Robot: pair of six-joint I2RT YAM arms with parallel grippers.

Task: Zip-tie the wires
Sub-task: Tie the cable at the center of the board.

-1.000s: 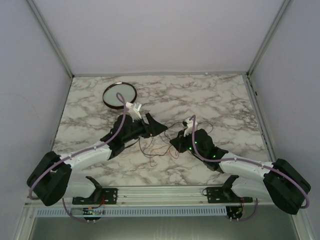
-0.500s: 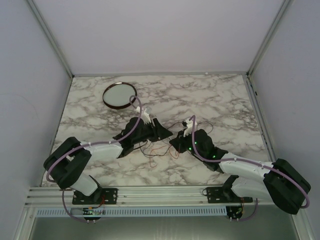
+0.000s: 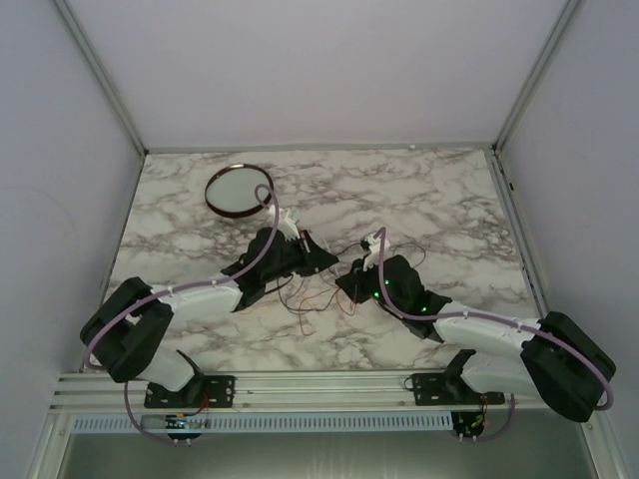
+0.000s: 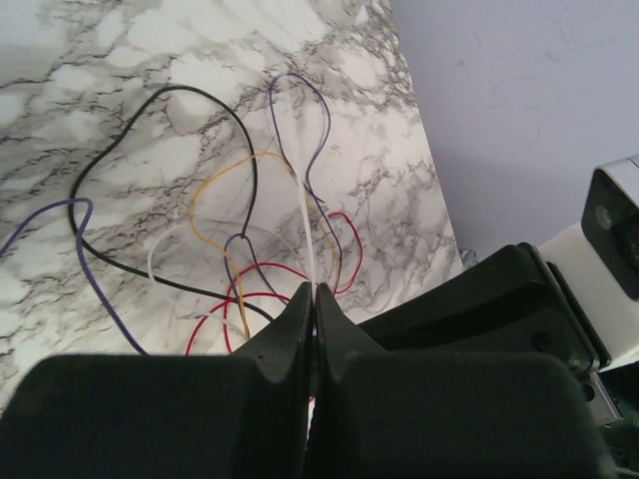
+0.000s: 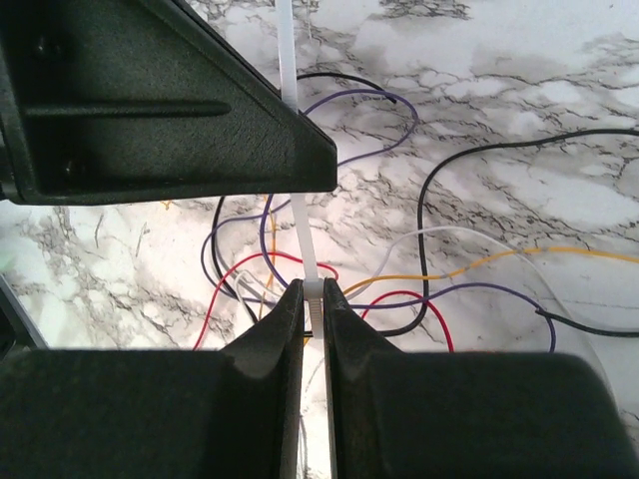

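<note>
Our right pincer [image 5: 314, 299] is clamped on a white zip tie [image 5: 300, 235], which runs toward 12 o'clock past our left pincer [image 4: 313, 304], whose tips are pressed together, apparently on the same strip. The wires [image 5: 399, 278] lie slack on the counter [image 5: 519, 120] beneath the right pincer, fanning from 9 round to 3 o'clock. We judge the job barely begun: the tie is in hand, but nothing is gathered, looped or cinched.
</note>
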